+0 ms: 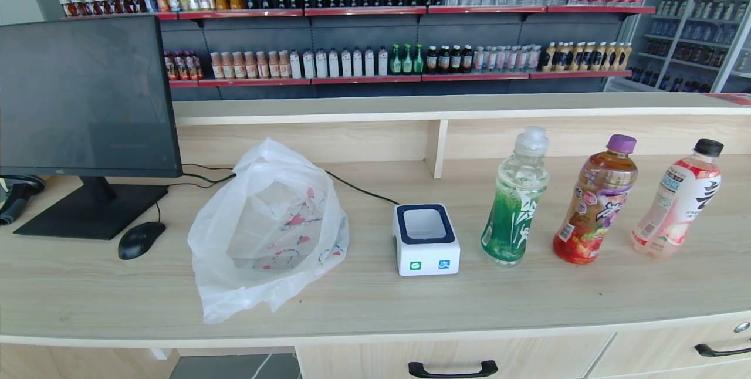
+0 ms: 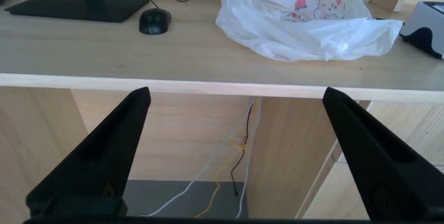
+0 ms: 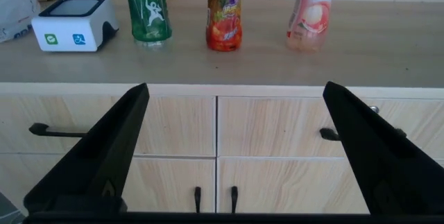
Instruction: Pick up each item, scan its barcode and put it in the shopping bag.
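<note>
Three bottles stand in a row on the wooden counter (image 1: 375, 303): a green bottle (image 1: 516, 197) with a clear cap, an orange-red bottle (image 1: 595, 201) with a purple cap, and a pink bottle (image 1: 676, 200) with a black cap. Left of them sits the white barcode scanner (image 1: 425, 239), and further left the white plastic shopping bag (image 1: 269, 227) stands open. My left gripper (image 2: 232, 154) is open, below the counter edge in front of the bag (image 2: 305, 16). My right gripper (image 3: 232, 154) is open, low in front of the drawers, facing the bottles (image 3: 148, 9) (image 3: 225, 12) (image 3: 316, 12) and scanner (image 3: 73, 24).
A monitor (image 1: 85, 97) on a black stand and a black mouse (image 1: 141, 239) occupy the counter's left end, with cables running behind the bag. A raised ledge (image 1: 457, 108) borders the back. Drawers with black handles (image 1: 453, 370) sit under the counter. Drink shelves line the far wall.
</note>
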Available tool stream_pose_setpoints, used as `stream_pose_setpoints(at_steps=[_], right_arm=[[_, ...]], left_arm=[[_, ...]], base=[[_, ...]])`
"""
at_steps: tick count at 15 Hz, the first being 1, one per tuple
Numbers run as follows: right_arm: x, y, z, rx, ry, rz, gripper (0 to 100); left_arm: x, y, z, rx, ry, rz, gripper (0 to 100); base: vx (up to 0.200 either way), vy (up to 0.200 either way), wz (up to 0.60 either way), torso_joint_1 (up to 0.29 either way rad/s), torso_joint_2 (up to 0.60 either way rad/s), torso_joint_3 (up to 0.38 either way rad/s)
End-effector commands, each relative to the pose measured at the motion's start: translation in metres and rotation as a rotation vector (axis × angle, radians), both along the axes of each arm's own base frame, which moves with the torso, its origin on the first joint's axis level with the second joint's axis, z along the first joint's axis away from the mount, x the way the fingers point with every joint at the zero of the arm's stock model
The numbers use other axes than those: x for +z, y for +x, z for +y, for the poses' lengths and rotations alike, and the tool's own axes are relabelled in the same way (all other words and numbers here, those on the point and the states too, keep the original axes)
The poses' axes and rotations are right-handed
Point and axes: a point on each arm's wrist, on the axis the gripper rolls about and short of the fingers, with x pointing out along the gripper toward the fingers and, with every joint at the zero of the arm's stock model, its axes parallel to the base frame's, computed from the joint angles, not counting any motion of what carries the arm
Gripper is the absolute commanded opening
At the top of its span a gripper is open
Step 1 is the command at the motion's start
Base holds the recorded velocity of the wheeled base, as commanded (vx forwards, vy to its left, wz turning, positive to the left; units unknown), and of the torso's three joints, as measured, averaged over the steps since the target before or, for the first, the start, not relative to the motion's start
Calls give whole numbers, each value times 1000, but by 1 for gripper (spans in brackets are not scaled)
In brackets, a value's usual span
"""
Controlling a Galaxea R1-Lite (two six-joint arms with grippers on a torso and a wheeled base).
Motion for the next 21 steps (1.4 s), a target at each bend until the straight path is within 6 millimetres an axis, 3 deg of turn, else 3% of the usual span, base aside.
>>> stream_pose_setpoints(at_steps=[1, 3, 6, 8, 9, 15, 19, 21], right_arm=[[13, -5, 0, 10, -2, -24, 100], [32, -10, 0, 32, -2, 4, 100], [71, 3, 0, 72, -1, 56, 100], [111, 35, 1, 98, -5, 60, 100], [121, 52, 2, 101, -7, 37, 100], [147, 156, 15, 148, -20, -130, 100], [145, 199, 35, 229, -21, -228, 100], [143, 229, 43, 231, -13, -361, 100]], left_arm=[[0, 0, 0, 0, 0, 0, 100], [0, 0, 0, 0, 0, 0, 100], [0, 0, 0, 0, 0, 0, 100], [0, 0, 0, 0, 0, -2, 100], [0, 0, 0, 0, 0, 0, 100], [0, 0, 0, 0, 0, -2, 100], [0, 0, 0, 0, 0, 0, 100], [0, 0, 0, 0, 0, 0, 100]], base=[[0, 0, 0, 0, 0, 0], [0, 0, 0, 0, 0, 0], [0, 0, 0, 0, 0, 0], [0, 0, 0, 0, 0, 0], [0, 0, 0, 0, 0, 0], [0, 0, 0, 0, 0, 0], [0, 0, 0, 0, 0, 0], [0, 0, 0, 0, 0, 0]])
